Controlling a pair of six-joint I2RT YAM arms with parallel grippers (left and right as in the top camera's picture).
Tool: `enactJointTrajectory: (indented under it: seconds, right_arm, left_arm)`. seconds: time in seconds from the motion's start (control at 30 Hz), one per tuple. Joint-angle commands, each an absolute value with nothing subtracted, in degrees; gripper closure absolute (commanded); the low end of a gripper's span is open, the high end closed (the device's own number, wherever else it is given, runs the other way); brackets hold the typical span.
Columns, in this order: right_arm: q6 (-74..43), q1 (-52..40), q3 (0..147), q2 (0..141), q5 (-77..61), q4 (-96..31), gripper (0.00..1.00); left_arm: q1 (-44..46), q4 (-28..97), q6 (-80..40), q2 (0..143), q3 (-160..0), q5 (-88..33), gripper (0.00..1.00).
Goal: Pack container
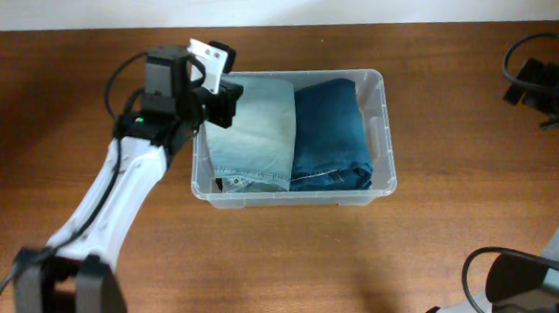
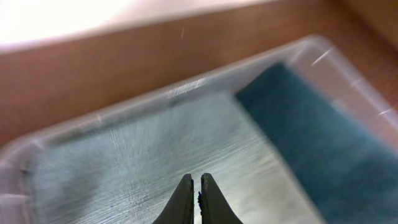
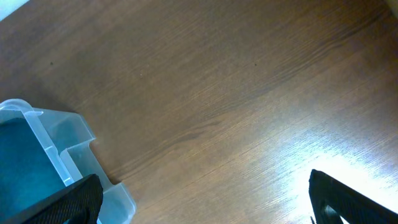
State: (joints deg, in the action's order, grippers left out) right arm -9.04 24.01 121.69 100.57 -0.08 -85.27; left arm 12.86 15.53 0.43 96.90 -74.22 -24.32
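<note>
- Wood table (image 1: 427, 270) held container (image 1: 388, 114), pale jeans (image 1: 252, 126) beside dark jeans (image 1: 331, 130) inside.
- My left gripper (image 2: 196, 186) hung over pale jeans, jaws together.
- My right gripper (image 3: 204, 186) was over table, jaws apart.

Container (image 1: 387, 133): one. Folded denim pieces inside: two, namely light blue piece (image 1: 252, 126) left, dark blue piece (image 1: 331, 130) right. Robot arms: two, left arm (image 1: 130, 182), right arm (image 1: 522, 282). Table (image 1: 72, 98): one.

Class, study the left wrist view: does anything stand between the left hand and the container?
Nothing visible does. The left hand hangs shut directly over the light jeans lying inside the container.
</note>
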Motion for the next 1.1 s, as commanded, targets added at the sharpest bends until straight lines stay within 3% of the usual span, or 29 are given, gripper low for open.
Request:
enactJointTrajectory:
  seconds: [0.0, 0.17, 0.3, 0.4, 0.47, 0.5, 0.57, 0.63, 0.8, 1.07]
  right_arm:
    - [-9.21, 24.01, 121.38, 100.88, -0.89, -85.27, 0.01]
    - [-8.84, 24.01, 121.38, 100.88, -0.89, -85.27, 0.01]
    - [-8.82, 24.01, 121.38, 100.88, -0.91, -85.30, 0.01]
    - [-8.25, 24.01, 121.38, 100.88, -1.48, -85.25, 0.02]
    - [-6.02, 23.94, 121.40, 100.88, -4.36, -85.01, 0.02]
    - [-4.75, 23.75, 121.40, 100.86, -6.17, -84.84, 0.02]
    - [-1.65, 22.63, 121.45, 100.77, -9.19, -84.42, 0.02]
    - [0.14, 20.69, 121.45, 100.60, -10.22, -83.90, 0.01]
    - [5.80, 7.68, 121.43, 100.66, -10.31, -78.26, 0.02]
    - [5.78, -0.99, 121.43, 100.88, -10.02, -67.70, 0.01]
  left_arm:
    - [13.80, 15.68, 0.23, 105.49, -74.56, -23.94, 0.93]
    - [15.64, 16.84, 0.21, 114.04, -74.56, -31.09, 0.87]
    - [16.25, 20.45, 1.43, 114.85, -74.91, -31.94, 0.99]
    - [16.12, 23.70, 3.49, 111.44, -77.23, -30.39, 0.98]
    - [15.86, 27.14, 4.40, 107.50, -79.99, -25.54, 0.88]
    - [15.55, 28.88, 4.89, 105.32, -81.34, -23.09, 0.78]
    - [14.66, 31.88, 4.84, 100.88, -83.70, -17.74, 0.48]
    - [13.37, 33.39, 4.82, 96.66, -84.99, -13.17, 0.01]
    - [6.04, 37.21, 4.82, 86.56, -85.23, -4.27, 0.01]
    - [-1.67, 41.39, 4.82, 86.50, -85.23, -3.73, 0.01]
